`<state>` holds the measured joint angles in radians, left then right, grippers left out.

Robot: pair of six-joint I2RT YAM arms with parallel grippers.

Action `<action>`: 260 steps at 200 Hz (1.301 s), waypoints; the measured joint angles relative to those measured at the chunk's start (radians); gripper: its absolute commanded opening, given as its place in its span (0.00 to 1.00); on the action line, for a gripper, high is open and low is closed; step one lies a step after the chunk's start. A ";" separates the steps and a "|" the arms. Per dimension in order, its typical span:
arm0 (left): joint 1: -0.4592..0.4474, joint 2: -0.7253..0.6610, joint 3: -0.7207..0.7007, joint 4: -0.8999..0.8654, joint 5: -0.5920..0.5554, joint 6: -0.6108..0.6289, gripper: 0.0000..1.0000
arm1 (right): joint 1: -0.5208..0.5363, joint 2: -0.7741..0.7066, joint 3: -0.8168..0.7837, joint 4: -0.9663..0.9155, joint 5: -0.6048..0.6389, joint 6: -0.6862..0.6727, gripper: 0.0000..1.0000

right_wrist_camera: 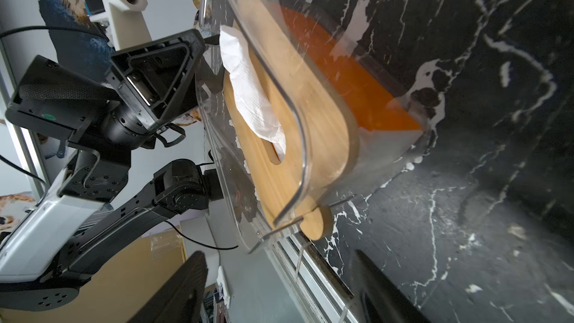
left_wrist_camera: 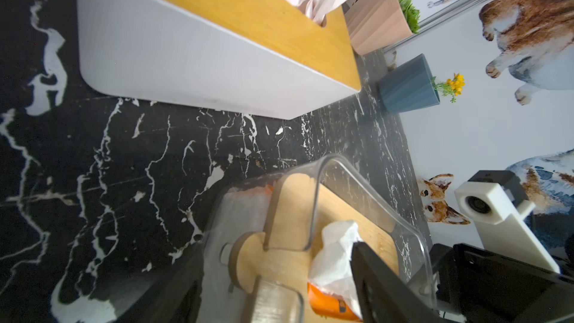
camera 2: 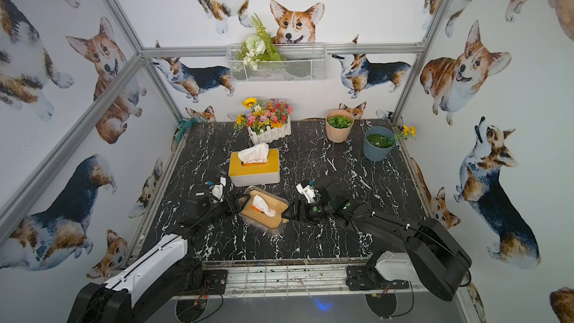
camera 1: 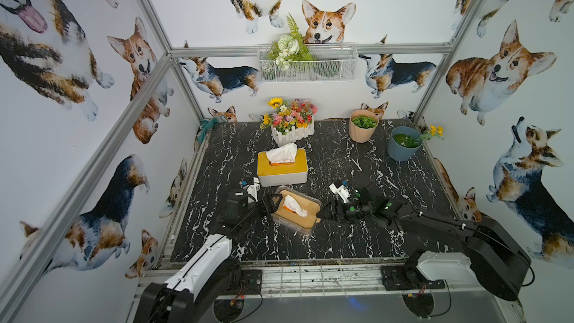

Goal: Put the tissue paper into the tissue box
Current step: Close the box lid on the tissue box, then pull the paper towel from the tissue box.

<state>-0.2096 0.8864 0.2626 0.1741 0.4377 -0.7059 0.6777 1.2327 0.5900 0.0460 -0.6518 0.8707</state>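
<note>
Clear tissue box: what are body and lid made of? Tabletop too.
Body: transparent glossy plastic, likely acrylic; the orange pack shows through its wall. Lid: light wood or bamboo, matte, with visible grain. Tabletop: black with white veins, marble look; real stone or printed film, cannot tell.

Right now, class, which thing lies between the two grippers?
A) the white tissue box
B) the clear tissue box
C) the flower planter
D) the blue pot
B: in a top view the clear tissue box lies between the left gripper and the right gripper; the white tissue box stands behind it.
</note>
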 measured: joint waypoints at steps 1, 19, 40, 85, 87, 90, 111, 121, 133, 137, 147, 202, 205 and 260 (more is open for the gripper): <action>0.000 -0.002 0.000 -0.001 -0.001 0.000 0.86 | 0.000 -0.001 0.002 -0.003 0.001 -0.002 0.76; 0.000 -0.061 0.019 -0.037 -0.022 0.002 0.92 | 0.000 -0.027 0.063 -0.080 0.033 -0.068 0.77; 0.002 -0.129 0.053 -0.097 -0.046 0.015 0.98 | 0.007 -0.033 0.172 -0.162 0.090 -0.151 0.76; 0.016 -0.168 0.176 -0.242 -0.083 0.092 1.00 | 0.134 0.082 0.435 -0.272 0.262 -0.388 0.70; 0.016 -0.166 0.181 -0.249 -0.084 0.097 1.00 | 0.138 0.092 0.446 -0.278 0.269 -0.398 0.69; 0.018 -0.160 0.191 -0.259 -0.083 0.106 1.00 | 0.146 0.109 0.463 -0.286 0.277 -0.414 0.68; 0.028 -0.113 0.248 -0.327 -0.091 0.171 1.00 | 0.167 0.222 0.561 -0.340 0.340 -0.491 0.64; 0.035 -0.097 0.266 -0.355 -0.092 0.202 1.00 | 0.172 0.273 0.601 -0.365 0.367 -0.516 0.59; 0.048 -0.082 0.280 -0.378 -0.092 0.235 1.00 | 0.179 0.330 0.639 -0.395 0.406 -0.544 0.58; 0.053 -0.079 0.282 -0.384 -0.092 0.243 1.00 | 0.182 0.347 0.650 -0.403 0.413 -0.549 0.57; 0.068 -0.072 0.285 -0.396 -0.088 0.266 1.00 | 0.193 0.394 0.676 -0.421 0.423 -0.567 0.56; 0.132 -0.074 0.248 -0.410 -0.055 0.310 1.00 | 0.219 0.560 0.730 -0.472 0.465 -0.591 0.40; 0.132 -0.075 0.247 -0.409 -0.055 0.310 1.00 | 0.219 0.565 0.731 -0.473 0.465 -0.591 0.37; 0.133 -0.085 0.239 -0.408 -0.050 0.313 1.00 | 0.217 0.619 0.749 -0.475 0.454 -0.584 0.07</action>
<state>-0.0765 0.8013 0.5018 -0.2337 0.3882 -0.3927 0.8948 1.8519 1.3388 -0.4294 -0.1982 0.2871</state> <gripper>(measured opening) 0.998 0.102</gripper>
